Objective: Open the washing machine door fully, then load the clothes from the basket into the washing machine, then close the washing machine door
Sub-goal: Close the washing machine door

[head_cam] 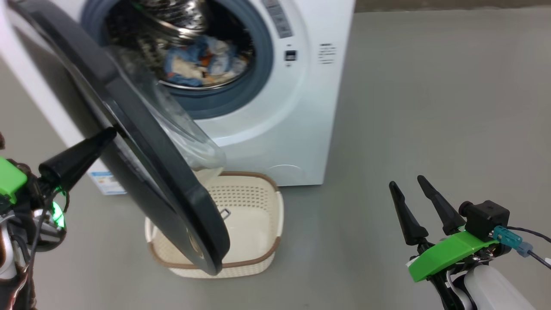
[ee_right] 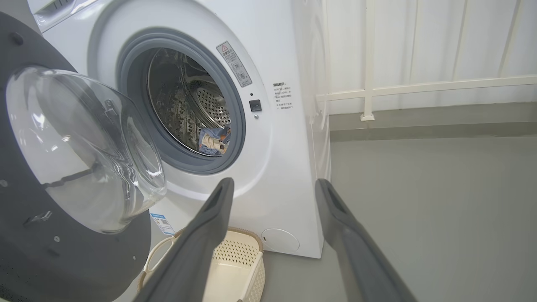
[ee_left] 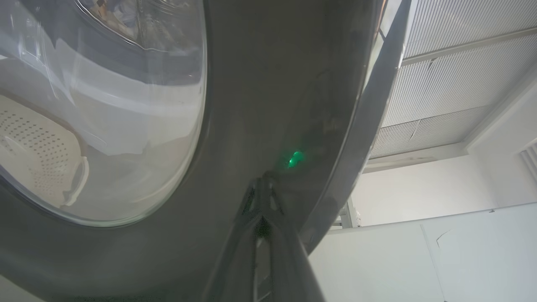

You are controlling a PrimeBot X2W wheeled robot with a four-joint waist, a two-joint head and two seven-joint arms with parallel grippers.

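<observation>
Against washing machine door (head_cam: pixel 163 185), left pincer (head_cam: pixel 108 134)

Bright even light; glare on washing machine door (ee_right: pixel 84 147); L wrist view blurry.

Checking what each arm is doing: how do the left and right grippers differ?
The left gripper is shut, fingers pressed together; the right gripper is open, fingers apart. The left gripper's tip rests against the outer face of the washing machine door; the right gripper hangs free above the floor, touching nothing. Both have long dark tapered fingers.
</observation>
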